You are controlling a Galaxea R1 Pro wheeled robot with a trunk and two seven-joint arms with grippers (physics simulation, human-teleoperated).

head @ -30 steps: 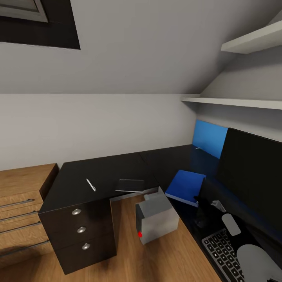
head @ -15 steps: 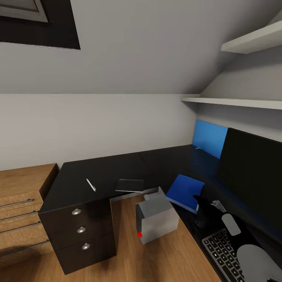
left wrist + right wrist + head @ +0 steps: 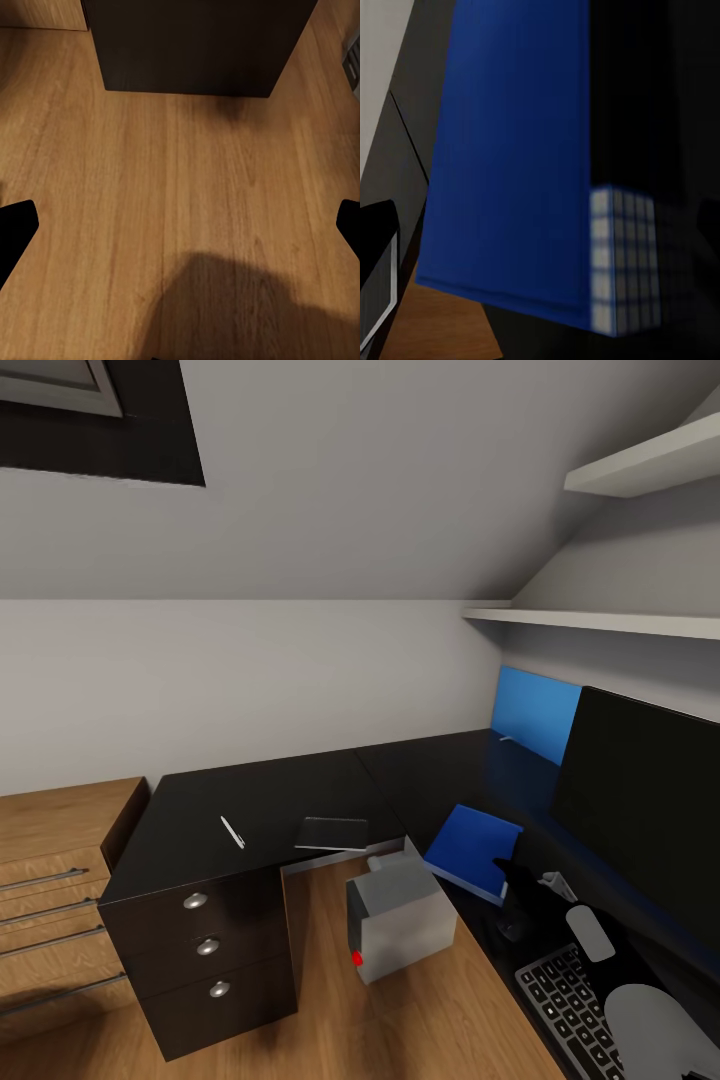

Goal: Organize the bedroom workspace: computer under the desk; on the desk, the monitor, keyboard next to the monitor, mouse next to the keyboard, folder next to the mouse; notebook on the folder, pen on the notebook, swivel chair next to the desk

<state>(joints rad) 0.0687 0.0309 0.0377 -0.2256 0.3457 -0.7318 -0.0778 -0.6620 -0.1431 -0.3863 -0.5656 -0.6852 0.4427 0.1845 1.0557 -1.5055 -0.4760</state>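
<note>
The blue folder [image 3: 472, 848] [image 3: 510, 150] lies on the black desk [image 3: 270, 800] in front of the monitor [image 3: 640, 810]. My right gripper [image 3: 508, 874] [image 3: 547, 225] hovers at its near end, open, with nothing between the fingers. The keyboard [image 3: 570, 1000] lies under my right arm. The dark notebook [image 3: 333, 833] and white pen [image 3: 232, 831] rest on the desk's left wing. The grey computer [image 3: 400, 920] stands on the floor in the desk's inner corner. My left gripper [image 3: 180, 225] hangs open over the wooden floor. I cannot make out the mouse. The swivel chair is out of view.
The black three-drawer unit [image 3: 205, 950] [image 3: 195, 45] stands at the desk's left end. A light wooden chest [image 3: 50, 880] sits beside it. White wall shelves [image 3: 610, 622] hang above the monitor, and a blue back panel [image 3: 535, 712] stands behind the desk.
The folder has shifted slightly toward my right gripper, its far corner sitting lower than before. The arms and the rest of the scene hold still.
</note>
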